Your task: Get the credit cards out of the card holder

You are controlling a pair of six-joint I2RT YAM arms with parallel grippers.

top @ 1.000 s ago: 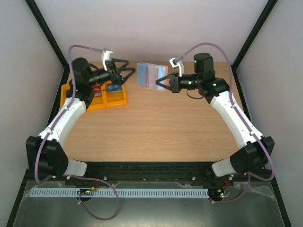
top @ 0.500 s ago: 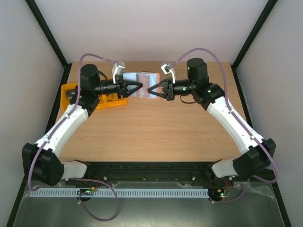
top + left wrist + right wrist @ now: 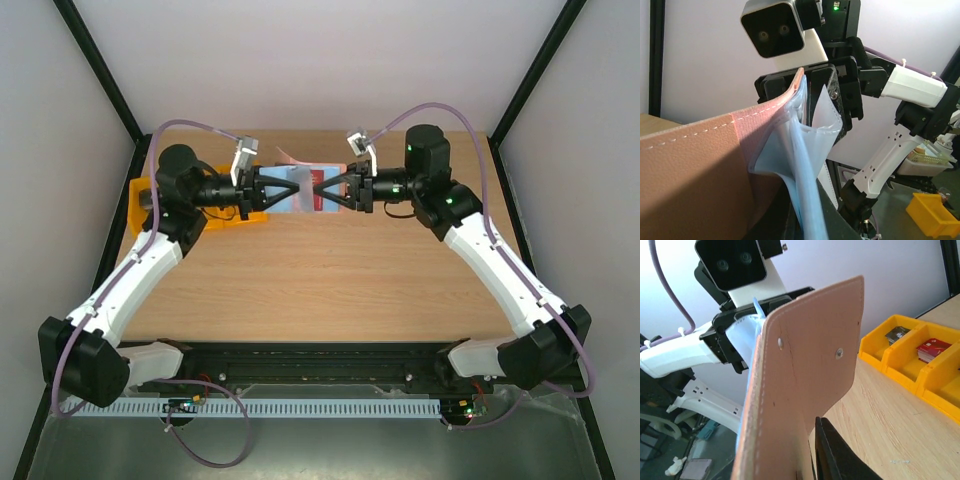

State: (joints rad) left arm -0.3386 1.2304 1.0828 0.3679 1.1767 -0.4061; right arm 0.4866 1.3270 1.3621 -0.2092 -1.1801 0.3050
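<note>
Tan card holder (image 3: 805, 370) upright; pale-blue lining bulging open.

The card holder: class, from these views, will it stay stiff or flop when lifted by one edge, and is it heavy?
Probably floppy: the card holder curves between the left gripper and right gripper. Its pale plastic sleeve crumples, so it likely creases easily. It seems light: edge pinches alone hold it off the table.

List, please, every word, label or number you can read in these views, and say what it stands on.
No text can be read in any view.
Red card in the yellow tray: pale print, too blurred to read.
Dark card in the next compartment: marks too small to read.
Card holder: only stitching and two rivets, no lettering.
</note>
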